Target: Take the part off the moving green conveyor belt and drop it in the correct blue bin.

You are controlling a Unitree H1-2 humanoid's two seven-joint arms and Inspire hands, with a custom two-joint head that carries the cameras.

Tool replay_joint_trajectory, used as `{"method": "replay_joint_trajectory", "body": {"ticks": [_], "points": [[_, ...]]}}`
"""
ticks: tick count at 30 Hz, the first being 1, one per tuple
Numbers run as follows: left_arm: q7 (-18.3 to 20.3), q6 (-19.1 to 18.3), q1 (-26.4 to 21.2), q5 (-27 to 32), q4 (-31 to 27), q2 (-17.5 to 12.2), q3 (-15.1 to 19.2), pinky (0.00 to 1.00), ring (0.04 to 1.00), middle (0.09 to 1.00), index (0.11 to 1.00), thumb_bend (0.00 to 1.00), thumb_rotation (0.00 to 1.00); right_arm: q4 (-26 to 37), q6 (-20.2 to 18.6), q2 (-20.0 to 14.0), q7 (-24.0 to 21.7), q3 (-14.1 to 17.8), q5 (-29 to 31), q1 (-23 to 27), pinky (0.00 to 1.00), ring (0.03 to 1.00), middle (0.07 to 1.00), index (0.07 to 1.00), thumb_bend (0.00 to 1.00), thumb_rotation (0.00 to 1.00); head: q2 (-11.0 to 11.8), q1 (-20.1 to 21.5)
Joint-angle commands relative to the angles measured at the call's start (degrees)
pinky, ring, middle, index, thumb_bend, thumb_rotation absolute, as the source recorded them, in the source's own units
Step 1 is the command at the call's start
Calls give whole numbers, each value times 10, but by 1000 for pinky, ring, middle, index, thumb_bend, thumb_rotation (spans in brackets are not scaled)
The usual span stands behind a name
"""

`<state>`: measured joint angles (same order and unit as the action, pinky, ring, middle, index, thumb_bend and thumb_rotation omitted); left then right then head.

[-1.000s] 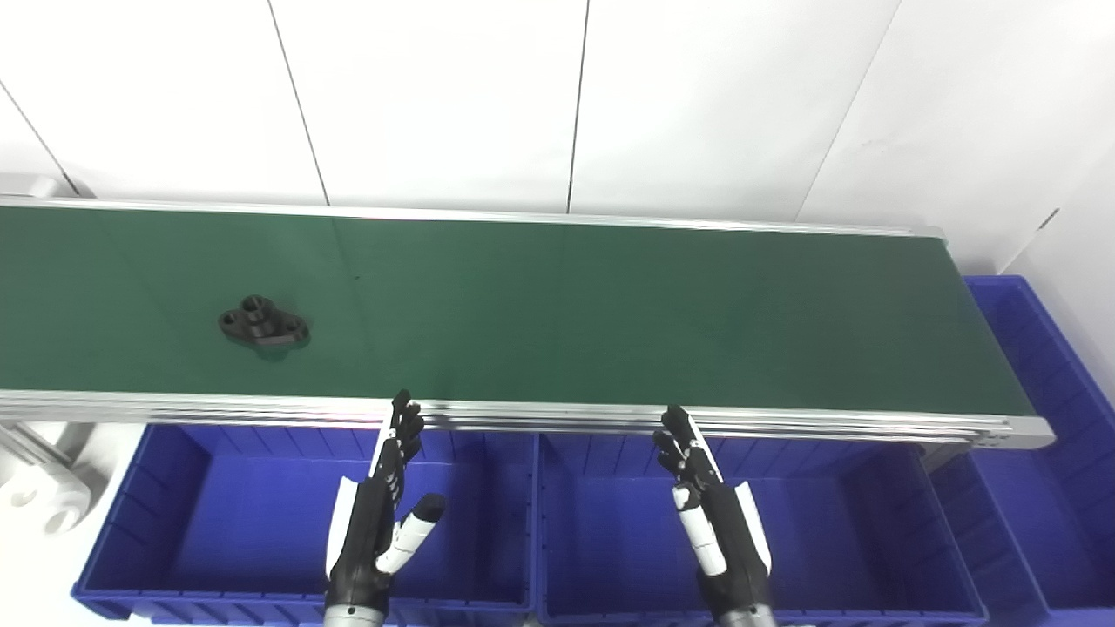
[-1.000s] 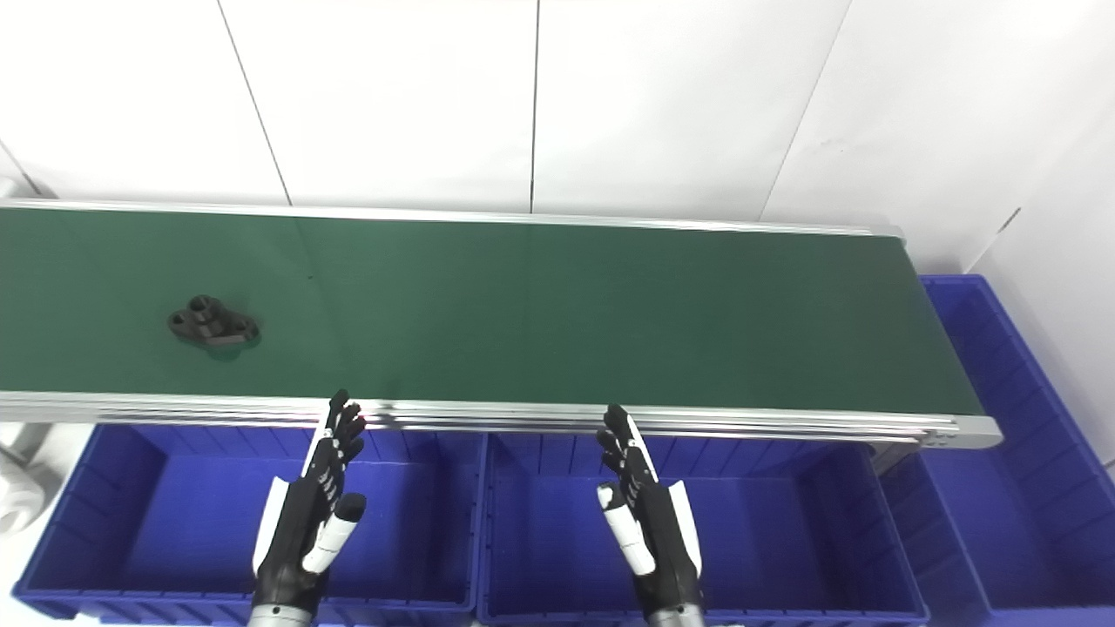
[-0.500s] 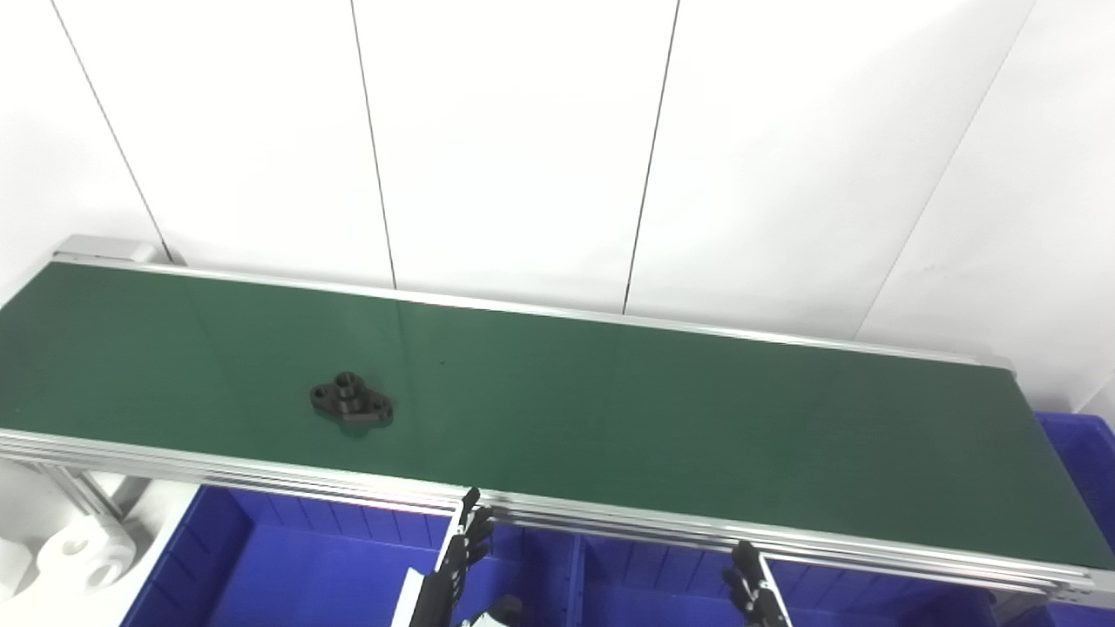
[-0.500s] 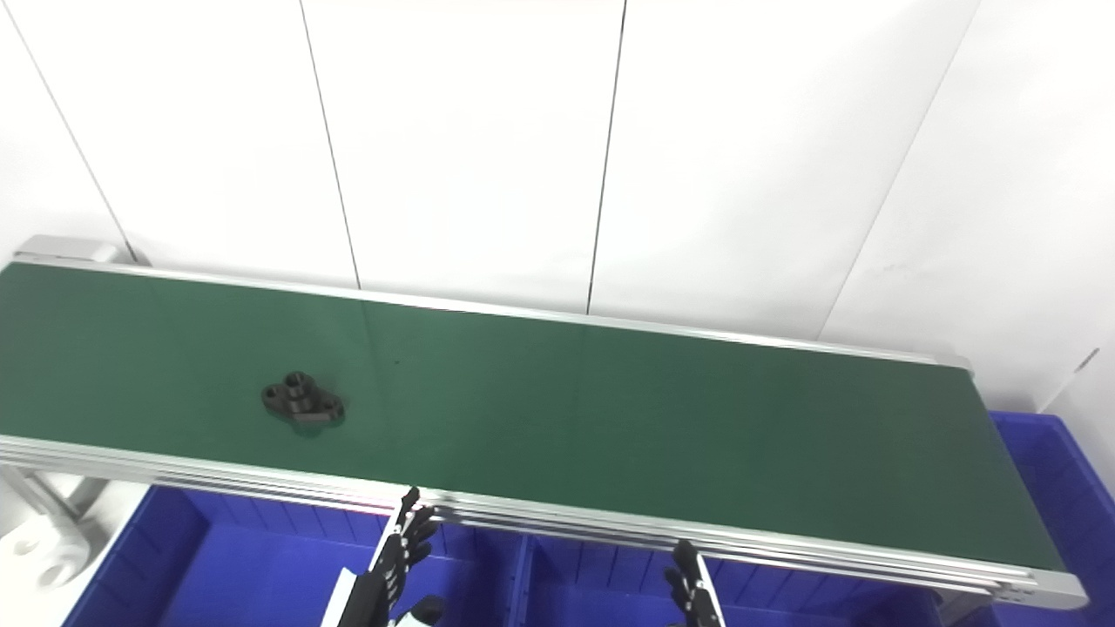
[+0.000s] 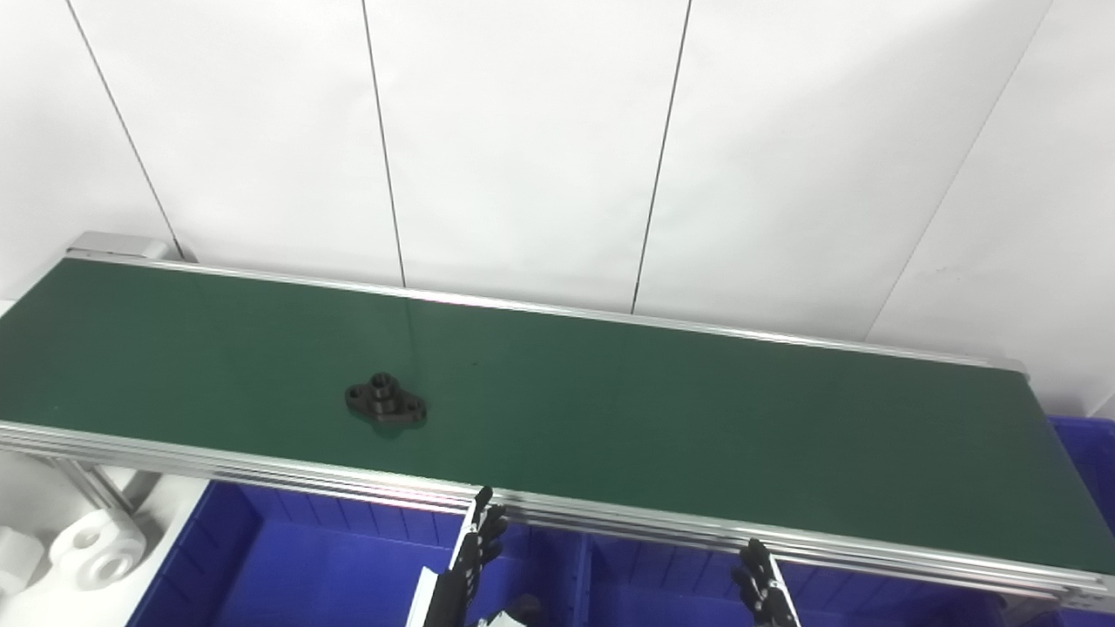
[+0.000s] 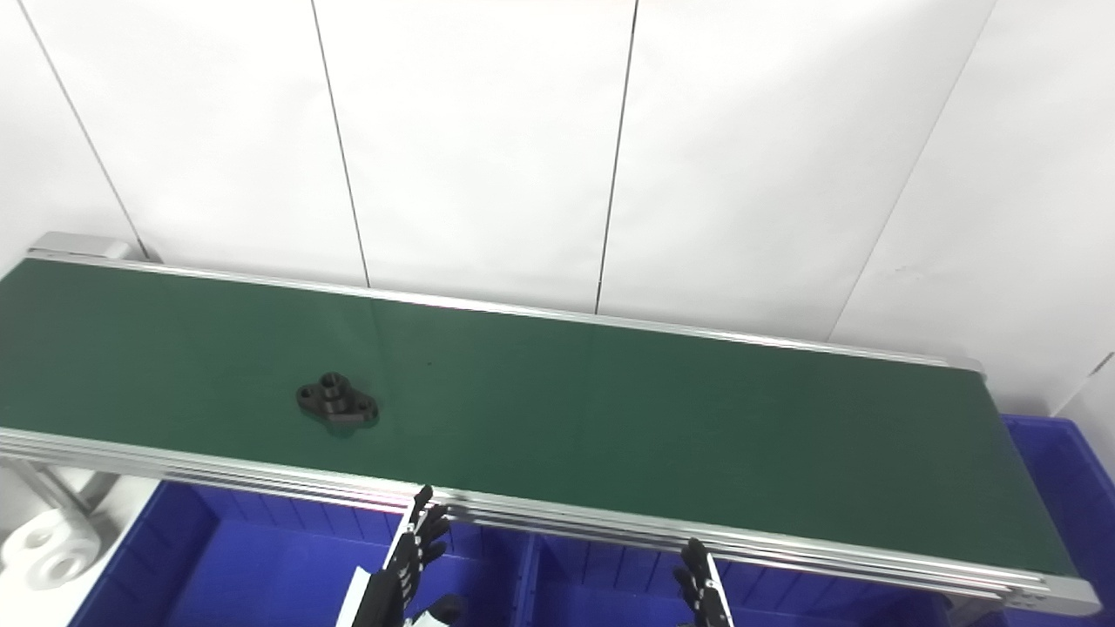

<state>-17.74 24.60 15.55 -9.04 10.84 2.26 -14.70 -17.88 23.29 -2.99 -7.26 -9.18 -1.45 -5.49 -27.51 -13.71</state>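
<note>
Left hand, fingers spread and empty, waits over the blue bin below the conveyor belt; right hand likewise. Black flanged part lies up-left of the nearer left hand, long axis along the belt.

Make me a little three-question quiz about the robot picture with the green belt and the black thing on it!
1. True or false: the black flanged part lies on the green conveyor belt, touched by neither hand.
2. Which hand is nearer the part?
A. left hand
B. right hand
3. Fill in: the bins below the belt's near edge are coloured ____.

Key: 1 true; 2 A; 3 blue.
</note>
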Motion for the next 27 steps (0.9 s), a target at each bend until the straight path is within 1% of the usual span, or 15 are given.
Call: {"method": "replay_joint_trajectory", "body": {"ticks": [1, 2, 5, 6, 7, 8, 9, 10, 11, 13, 15, 19, 22, 25, 27], "points": [[-5, 23, -5, -2, -15, 1, -2, 899, 920, 945, 1000, 839, 793, 18, 35, 1, -5, 2, 7, 7, 989, 958, 980, 998, 812, 924, 0, 0], [-4, 23, -6, -2, -16, 1, -2, 903, 922, 947, 1000, 838, 796, 19, 35, 0, -6, 1, 7, 8, 992, 959, 976, 996, 816, 914, -6, 3], [-5, 23, -6, -8, -18, 0, -2, 901, 923, 949, 1000, 834, 807, 24, 36, -4, -5, -3, -3, 10, 989, 957, 971, 990, 819, 896, -11, 8], [-6, 23, -7, -9, -19, 0, -2, 900, 923, 949, 1000, 833, 810, 34, 36, -12, 20, -12, -39, 11, 988, 957, 970, 988, 819, 891, -14, 12], [-6, 23, -7, -10, -19, 0, -2, 899, 924, 950, 1000, 832, 811, 40, 36, -17, 40, -18, -65, 12, 929, 924, 946, 972, 798, 878, -16, 15], [-5, 23, -8, -9, -19, 0, -2, 899, 924, 950, 1000, 831, 811, 57, 36, -24, 68, -25, -107, 14, 914, 915, 940, 968, 792, 874, -18, 19], [-5, 23, -9, -9, -19, 1, -2, 899, 923, 951, 1000, 832, 813, 69, 36, -29, 91, -32, -136, 15, 849, 891, 922, 949, 780, 814, -18, 19], [-4, 23, -11, -9, -17, 0, -2, 899, 922, 952, 1000, 834, 816, 84, 36, -34, 114, -35, -172, 17, 810, 875, 911, 939, 779, 777, -20, 28], [-3, 23, -13, -7, -15, 1, -1, 900, 923, 955, 1000, 841, 822, 97, 36, -39, 136, -38, -202, 21, 765, 853, 894, 929, 787, 720, -21, 30], [-1, 23, -16, -6, -11, 1, -1, 901, 924, 957, 1000, 844, 824, 113, 36, -43, 156, -40, -235, 26, 751, 847, 890, 927, 789, 699, -21, 34], [3, 23, -19, -4, -9, 1, -2, 903, 927, 959, 1000, 844, 834, 136, 28, -40, 159, -34, -251, 31, 740, 835, 888, 924, 812, 637, -22, 35], [6, 23, -25, 1, -3, 3, -1, 911, 931, 962, 1000, 852, 835, 170, -7, -18, 161, -24, -259, 47, 688, 756, 844, 886, 855, 471, -25, 41], [10, 23, -27, 2, -2, 4, 0, 916, 935, 965, 1000, 848, 835, 178, -34, -2, 157, -20, -269, 69, 683, 744, 831, 874, 868, 430, -24, 43], [8, 23, -28, -1, 1, 5, 0, 918, 934, 966, 1000, 853, 843, 180, -70, 10, 154, -20, -300, 99, 689, 744, 825, 873, 875, 419, -21, 45], [7, 23, -29, 0, 3, 5, -1, 927, 933, 965, 1000, 848, 845, 182, -102, 13, 149, -26, -334, 121, 645, 750, 825, 878, 861, 478, -21, 46]]}}
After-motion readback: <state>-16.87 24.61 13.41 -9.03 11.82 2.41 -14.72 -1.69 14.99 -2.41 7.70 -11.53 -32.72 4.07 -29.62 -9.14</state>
